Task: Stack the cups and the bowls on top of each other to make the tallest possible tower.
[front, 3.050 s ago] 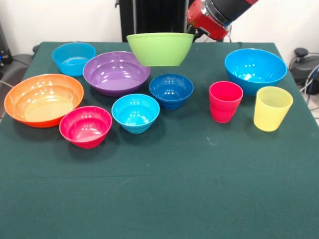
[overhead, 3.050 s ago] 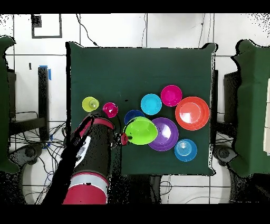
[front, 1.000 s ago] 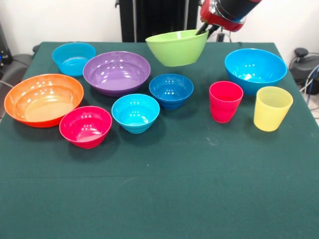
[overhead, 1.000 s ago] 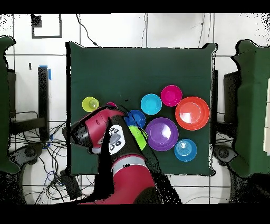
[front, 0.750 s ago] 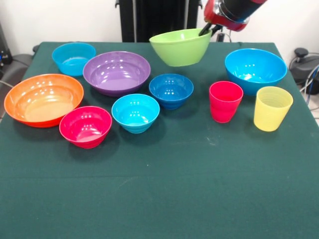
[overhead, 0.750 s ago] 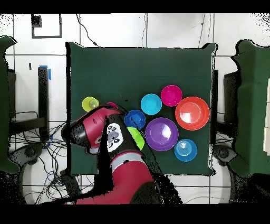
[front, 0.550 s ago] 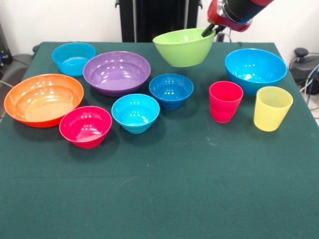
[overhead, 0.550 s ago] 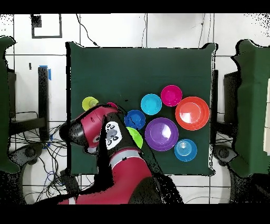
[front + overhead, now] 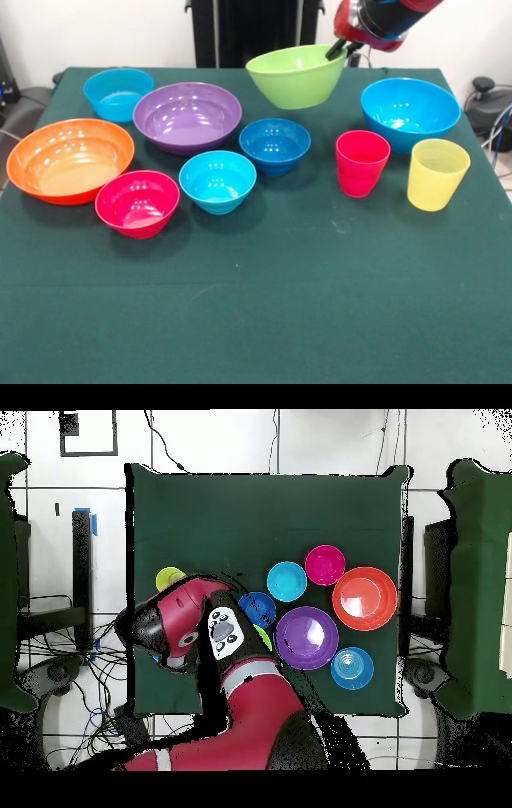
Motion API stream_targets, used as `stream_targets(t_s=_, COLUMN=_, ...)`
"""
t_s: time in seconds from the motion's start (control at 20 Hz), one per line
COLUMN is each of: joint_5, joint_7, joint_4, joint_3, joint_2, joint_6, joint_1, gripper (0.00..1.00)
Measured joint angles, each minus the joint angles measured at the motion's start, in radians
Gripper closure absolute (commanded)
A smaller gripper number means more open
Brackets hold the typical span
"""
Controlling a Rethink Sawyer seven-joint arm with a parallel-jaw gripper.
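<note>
A lime green bowl [image 9: 294, 77] hangs in the air, tilted, above and behind the small dark blue bowl [image 9: 274, 145]. My gripper [image 9: 341, 50] is shut on its right rim. Standing apart on the table are an orange bowl [image 9: 70, 159], a purple bowl [image 9: 186, 117], a pink-red bowl [image 9: 138, 203], a small cyan bowl [image 9: 218, 181], a cyan bowl [image 9: 118, 94] at the back left and a bright blue bowl [image 9: 410, 112]. The red-pink cup [image 9: 362, 163] and the yellow cup [image 9: 436, 174] stand upright at the right. In the overhead view my arm [image 9: 200, 629] hides the gripper and most of the green bowl.
The green-clothed table [image 9: 280, 312] ends just behind the back bowls. Dark equipment and cables [image 9: 490, 108] sit off its right edge, and more gear [image 9: 20, 108] off its left. From overhead the purple bowl [image 9: 304, 638] and orange bowl [image 9: 364, 598] lie right of the arm.
The green bowl has travelled rightward in my gripper, from beside the purple bowl to behind the dark blue bowl, and tilted. Over the last half second it barely shifted.
</note>
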State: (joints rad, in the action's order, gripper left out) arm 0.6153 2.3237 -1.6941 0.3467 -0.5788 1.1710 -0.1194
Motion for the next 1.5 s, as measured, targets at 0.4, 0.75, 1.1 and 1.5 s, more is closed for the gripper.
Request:
stream_targets(t_s=0.4, joint_5=0.001, joint_7=0.000, joint_4=0.008, joint_3=0.031, joint_2=0.000, joint_6=0.015, joint_1=-0.044, gripper=1.00)
stream_targets(t_s=0.75, joint_5=0.001, joint_7=0.000, joint_4=0.028, joint_3=0.047, joint_2=0.003, joint_6=0.032, joint_1=-0.064, gripper=1.00)
stream_targets(t_s=1.1, joint_5=0.003, joint_7=-0.029, joint_4=0.055, joint_3=0.059, joint_2=0.004, joint_6=0.063, joint_1=-0.064, gripper=1.00)
stream_targets(t_s=1.5, joint_5=0.006, joint_7=-0.133, joint_4=0.092, joint_3=0.064, joint_2=0.007, joint_6=0.093, joint_1=-0.066, gripper=1.00)
